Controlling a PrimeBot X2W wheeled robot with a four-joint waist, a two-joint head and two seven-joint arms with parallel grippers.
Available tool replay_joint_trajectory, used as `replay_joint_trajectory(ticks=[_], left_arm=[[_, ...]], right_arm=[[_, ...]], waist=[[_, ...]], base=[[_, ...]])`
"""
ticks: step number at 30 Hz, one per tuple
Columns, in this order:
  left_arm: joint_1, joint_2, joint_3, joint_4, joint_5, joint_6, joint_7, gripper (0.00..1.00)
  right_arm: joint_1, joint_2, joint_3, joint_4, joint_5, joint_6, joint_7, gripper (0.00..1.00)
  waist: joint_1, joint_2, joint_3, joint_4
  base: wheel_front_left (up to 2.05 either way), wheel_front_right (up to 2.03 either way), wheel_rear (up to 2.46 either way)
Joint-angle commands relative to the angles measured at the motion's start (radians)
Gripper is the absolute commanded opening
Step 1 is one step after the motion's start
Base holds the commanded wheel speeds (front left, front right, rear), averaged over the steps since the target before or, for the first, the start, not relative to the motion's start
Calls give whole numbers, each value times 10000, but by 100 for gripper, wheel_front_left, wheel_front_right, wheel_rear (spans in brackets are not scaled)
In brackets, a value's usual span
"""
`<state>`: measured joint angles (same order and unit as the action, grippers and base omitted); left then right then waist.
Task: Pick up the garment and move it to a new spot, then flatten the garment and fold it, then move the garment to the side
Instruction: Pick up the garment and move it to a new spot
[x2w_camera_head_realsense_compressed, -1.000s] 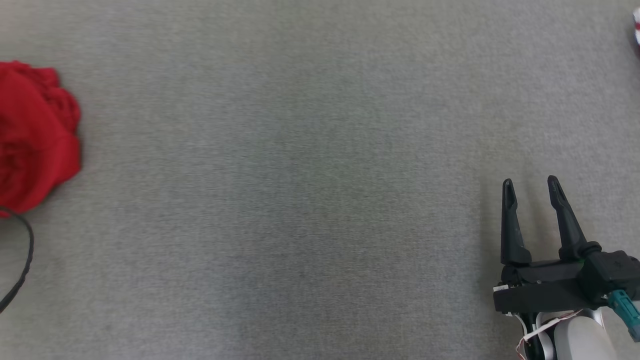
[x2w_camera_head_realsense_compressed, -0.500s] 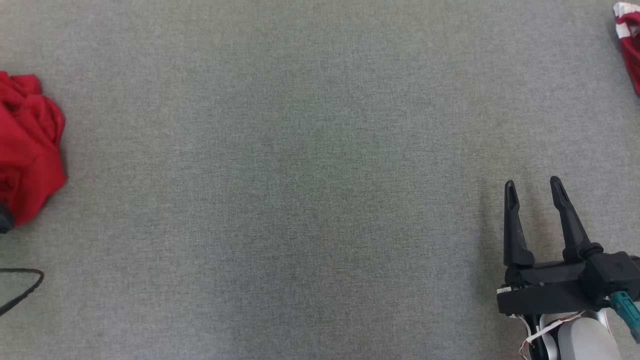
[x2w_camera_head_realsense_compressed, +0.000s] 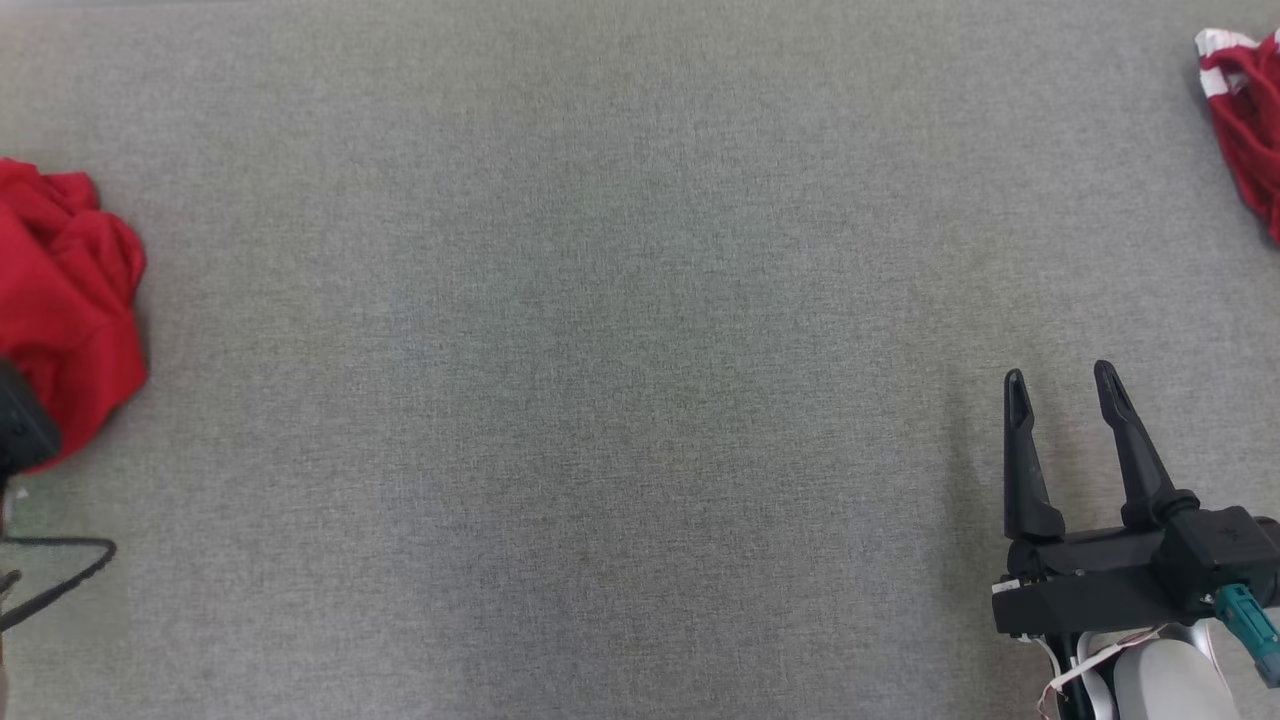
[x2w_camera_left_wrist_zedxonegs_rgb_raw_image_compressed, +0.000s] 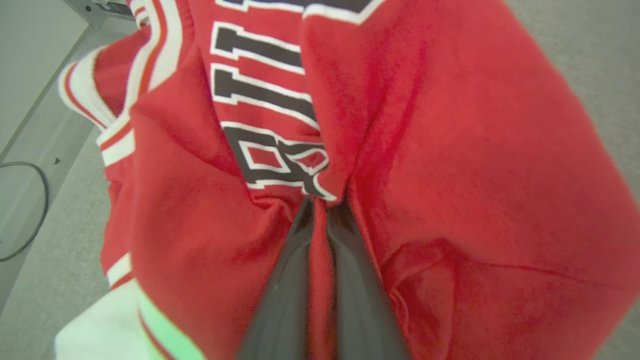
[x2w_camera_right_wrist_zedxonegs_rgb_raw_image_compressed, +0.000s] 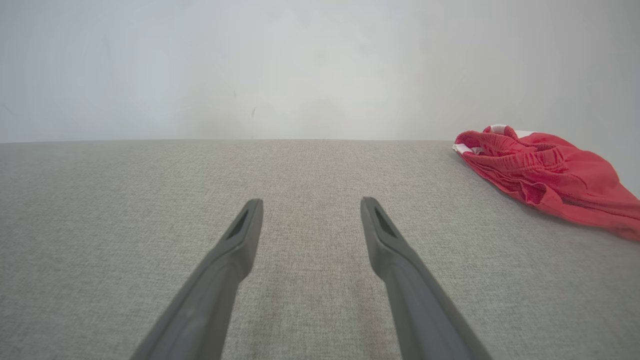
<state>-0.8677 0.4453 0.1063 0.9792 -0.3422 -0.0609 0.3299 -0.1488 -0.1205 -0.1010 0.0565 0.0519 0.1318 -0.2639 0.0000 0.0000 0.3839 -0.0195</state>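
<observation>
The garment (x2w_camera_head_realsense_compressed: 65, 300) is a crumpled red jersey at the far left of the grey cloth-covered table (x2w_camera_head_realsense_compressed: 600, 350). In the left wrist view the garment (x2w_camera_left_wrist_zedxonegs_rgb_raw_image_compressed: 450, 175) shows black-and-white letters and white trim. My left gripper (x2w_camera_left_wrist_zedxonegs_rgb_raw_image_compressed: 320, 202) is shut, with a fold of the red cloth pinched between its two dark fingers (x2w_camera_left_wrist_zedxonegs_rgb_raw_image_compressed: 285, 280). A dark piece of the left arm (x2w_camera_head_realsense_compressed: 18, 432) overlaps the garment's lower edge. My right gripper (x2w_camera_head_realsense_compressed: 1059, 376) stands open over bare table at the lower right, nothing between its fingers; the right wrist view also has this gripper (x2w_camera_right_wrist_zedxonegs_rgb_raw_image_compressed: 310, 204) open.
A second red piece of clothing (x2w_camera_head_realsense_compressed: 1245, 120) with white trim lies at the far right back corner, clear in the right wrist view (x2w_camera_right_wrist_zedxonegs_rgb_raw_image_compressed: 545, 175). A thin black cable (x2w_camera_head_realsense_compressed: 60, 570) loops at the left edge. The table's left edge (x2w_camera_left_wrist_zedxonegs_rgb_raw_image_compressed: 55, 150) drops to a pale floor.
My left gripper has shut on a fold of the garment. The head camera has shifted, bringing more of the second red piece and the left arm's dark part into view. The right gripper stays open.
</observation>
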Motion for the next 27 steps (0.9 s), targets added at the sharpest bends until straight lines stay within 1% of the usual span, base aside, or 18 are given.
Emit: replay_joint_trajectory(ticks=[1,4,7,11,14,16,21,23,27], left_arm=[[90,-18,8,-82,57,60,-213,0],[-135,130,86,-457,132,190,-1293,0],[-327,148,111,-779,122,159,-2084,0],[-648,184,-8,-1333,227,34,-2929,0],[-980,177,-228,-1853,333,-5,-3355,0],[-1179,129,-381,-2241,427,-92,-3510,0],[-1644,-157,-1000,-3473,597,-269,-3296,0],[-1766,-373,-1261,-4066,620,-343,-3090,0],[-1911,-994,-1672,-5186,321,-417,-2594,0]], right_arm=[[76,-12,-5,18,28,-28,-3,100],[102,9,-25,68,34,-26,-3,100],[166,69,5,158,27,-26,-3,100],[214,187,90,290,19,-26,-3,100],[248,276,156,402,82,-26,-3,100],[263,359,220,454,77,-28,-3,100],[287,524,350,589,165,-26,-4,100],[298,584,427,655,203,-28,-3,100],[346,658,450,721,312,-28,-3,100]], waist=[[0,0,-103,6],[0,0,-340,33],[0,0,-623,65],[0,0,-1045,75],[0,0,-1375,3],[0,0,-1597,-104],[0,0,-2046,-547],[0,0,-2151,-790],[0,0,-2269,-1333]], base=[[0,0,0],[0,0,0],[0,0,0],[0,0,0],[0,0,0],[0,0,0],[0,0,0],[0,0,0],[0,0,0]])
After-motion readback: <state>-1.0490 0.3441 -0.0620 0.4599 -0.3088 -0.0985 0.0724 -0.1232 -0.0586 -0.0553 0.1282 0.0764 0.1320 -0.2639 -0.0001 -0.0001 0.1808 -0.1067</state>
